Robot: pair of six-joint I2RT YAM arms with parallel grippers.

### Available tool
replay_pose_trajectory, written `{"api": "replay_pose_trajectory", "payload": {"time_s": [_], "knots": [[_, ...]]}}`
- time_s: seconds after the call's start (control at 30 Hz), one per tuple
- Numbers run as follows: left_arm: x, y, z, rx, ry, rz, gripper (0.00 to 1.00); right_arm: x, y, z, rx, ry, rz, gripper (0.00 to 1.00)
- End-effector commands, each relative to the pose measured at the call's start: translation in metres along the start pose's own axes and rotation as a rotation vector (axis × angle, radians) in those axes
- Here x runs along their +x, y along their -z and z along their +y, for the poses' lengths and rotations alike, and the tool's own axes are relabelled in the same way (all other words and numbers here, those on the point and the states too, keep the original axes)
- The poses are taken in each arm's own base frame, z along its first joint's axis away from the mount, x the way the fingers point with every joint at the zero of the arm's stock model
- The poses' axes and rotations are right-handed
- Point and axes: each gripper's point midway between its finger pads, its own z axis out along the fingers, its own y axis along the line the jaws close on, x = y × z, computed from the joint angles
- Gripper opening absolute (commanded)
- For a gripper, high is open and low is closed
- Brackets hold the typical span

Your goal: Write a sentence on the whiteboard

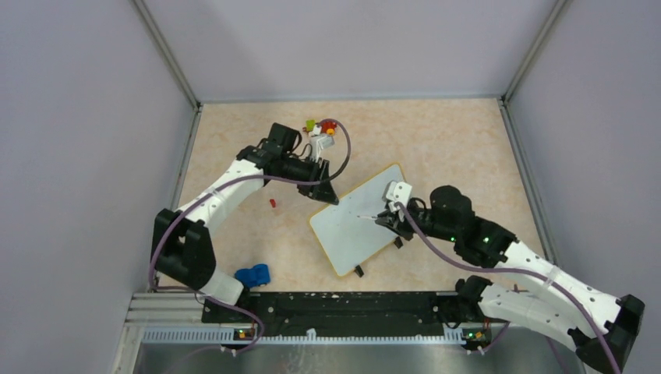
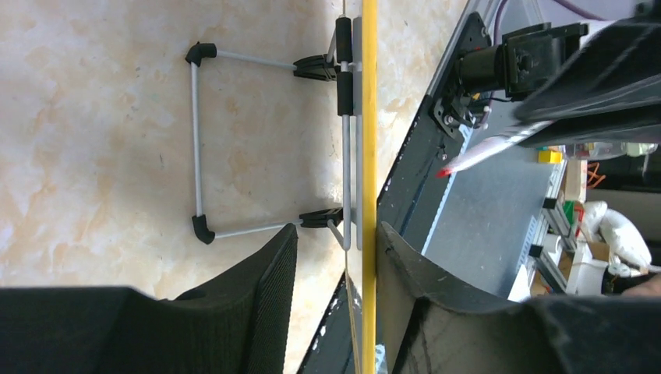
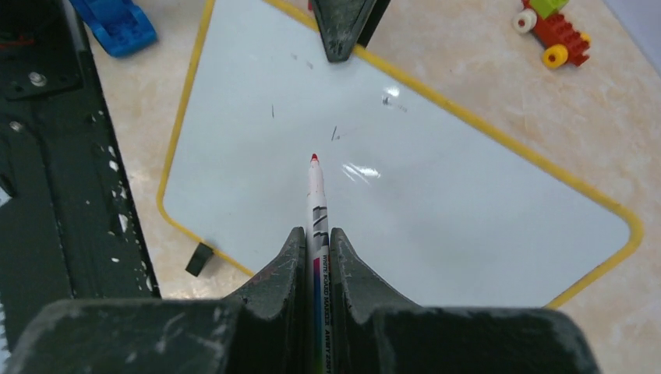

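Around the whiteboard (image 1: 347, 234): a blue toy (image 1: 252, 275) near the left arm's base, a small red piece (image 1: 272, 202) just beside the board's left side, and a brick toy (image 1: 321, 127) behind the left gripper (image 1: 329, 193).

The board lies mid-table, tilted on its wire stand (image 2: 195, 148). Its surface shows only faint marks.

Left gripper's jaws stand apart, straddling the yellow rim partway along a long edge.

Right gripper (image 1: 383, 216) is clamped on a marker (image 3: 316, 202), red tip over the board; contact cannot be told.
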Motion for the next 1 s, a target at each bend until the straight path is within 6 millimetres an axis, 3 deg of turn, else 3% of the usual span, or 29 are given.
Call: {"api": "replay_pose_trajectory", "payload": {"time_s": [0.0, 0.13, 0.3, 0.4, 0.53, 0.67, 0.83, 0.97], "knots": [[0.002, -0.014, -0.006, 0.060, -0.054, 0.102, 0.42, -0.010, -0.018, -0.012, 0.087, 0.070, -0.133, 0.00], [0.006, -0.022, -0.004, 0.070, -0.022, 0.106, 0.15, 0.002, -0.025, -0.006, 0.101, 0.074, -0.146, 0.00], [0.001, -0.020, -0.009, 0.046, -0.006, 0.053, 0.08, -0.016, -0.026, -0.005, 0.149, 0.062, -0.222, 0.00], [-0.002, -0.020, -0.009, 0.022, -0.012, 0.034, 0.00, -0.030, -0.027, 0.006, 0.105, 0.067, -0.254, 0.00], [0.001, -0.024, -0.005, 0.002, -0.015, 0.046, 0.00, -0.045, -0.031, 0.025, 0.025, 0.032, -0.303, 0.00], [0.000, -0.024, -0.005, 0.003, -0.016, 0.048, 0.00, -0.041, -0.036, 0.027, 0.024, -0.063, -0.294, 0.00], [0.000, -0.023, -0.008, 0.015, -0.023, 0.049, 0.00, -0.039, -0.042, 0.051, -0.099, 0.030, -0.276, 0.00], [0.004, -0.024, -0.012, 0.048, -0.039, 0.062, 0.00, -0.038, -0.051, 0.049, -0.078, 0.085, -0.236, 0.00]]}}
